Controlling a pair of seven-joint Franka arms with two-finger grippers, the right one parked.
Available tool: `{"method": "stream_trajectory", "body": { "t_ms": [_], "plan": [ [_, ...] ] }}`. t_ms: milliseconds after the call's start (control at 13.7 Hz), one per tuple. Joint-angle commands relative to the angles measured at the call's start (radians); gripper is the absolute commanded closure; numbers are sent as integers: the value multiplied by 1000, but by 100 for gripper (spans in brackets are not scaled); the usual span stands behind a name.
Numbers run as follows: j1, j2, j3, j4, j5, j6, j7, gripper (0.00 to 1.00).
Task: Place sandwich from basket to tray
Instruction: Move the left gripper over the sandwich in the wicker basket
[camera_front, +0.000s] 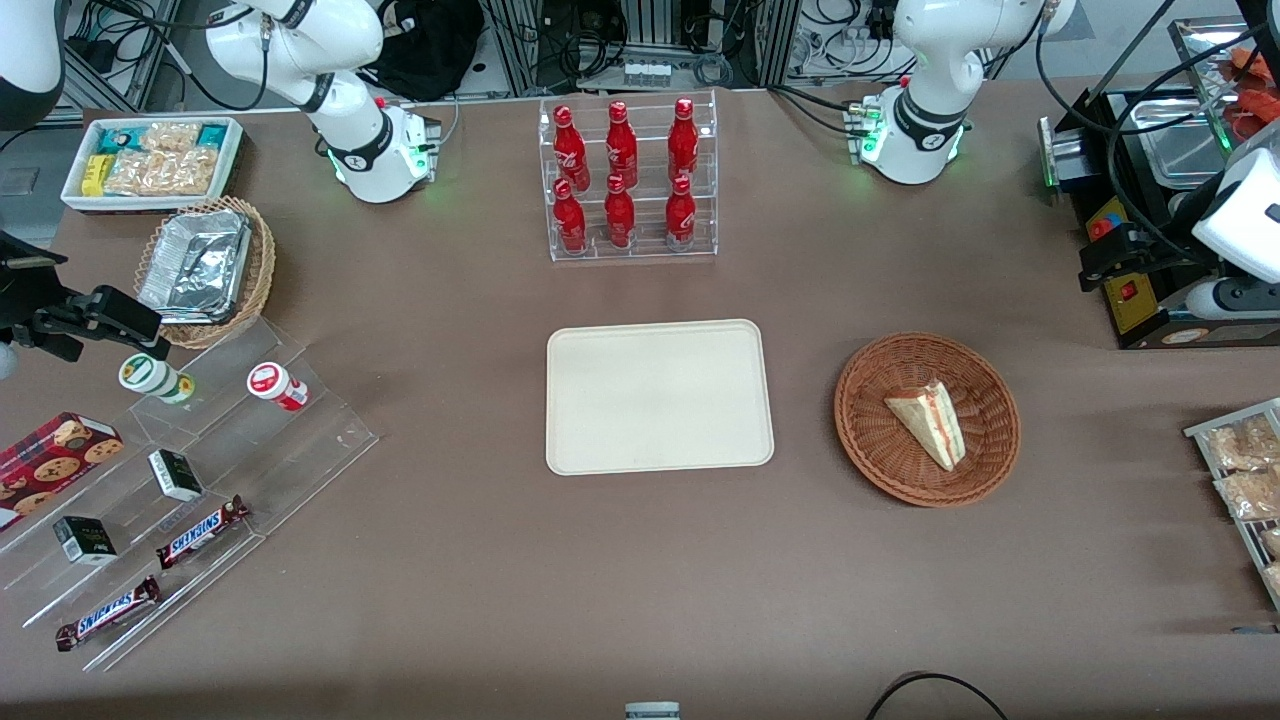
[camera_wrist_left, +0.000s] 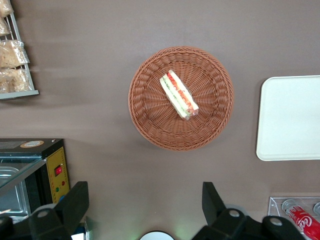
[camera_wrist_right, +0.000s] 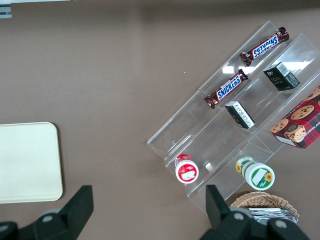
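Note:
The sandwich (camera_front: 930, 422) (camera_wrist_left: 179, 95), a pale bread wedge with red and green filling along its edge, lies in the round reddish-brown wicker basket (camera_front: 862, 398) (camera_wrist_left: 145, 116). The cream tray (camera_front: 658, 396) (camera_wrist_left: 290, 117) lies flat and bare beside the basket, toward the parked arm's end. My gripper (camera_front: 1097, 262) (camera_wrist_left: 144, 205) hangs high above the table, farther from the front camera than the basket, next to a black machine. It is open with its fingers (camera_wrist_left: 75, 204) wide apart, and nothing is between them.
A black machine with coloured buttons (camera_front: 1140, 300) (camera_wrist_left: 47, 172) stands near the gripper. A wire rack of snack packets (camera_front: 1245, 480) (camera_wrist_left: 12, 60) sits at the working arm's end. An acrylic rack of red bottles (camera_front: 628, 180) stands farther back than the tray. Stepped acrylic shelves with snacks (camera_front: 180, 480) are at the parked arm's end.

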Motion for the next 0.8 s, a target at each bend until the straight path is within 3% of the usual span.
{"method": "stream_trajectory", "body": {
  "t_ms": [0,365,729],
  "plan": [
    [12,-15,-14,-5,16,-10,6,0],
    [11,62,-20,-45,1,43,-57,0],
    [12,45,-63,-358,-2,403,-279,0]
  ]
}}
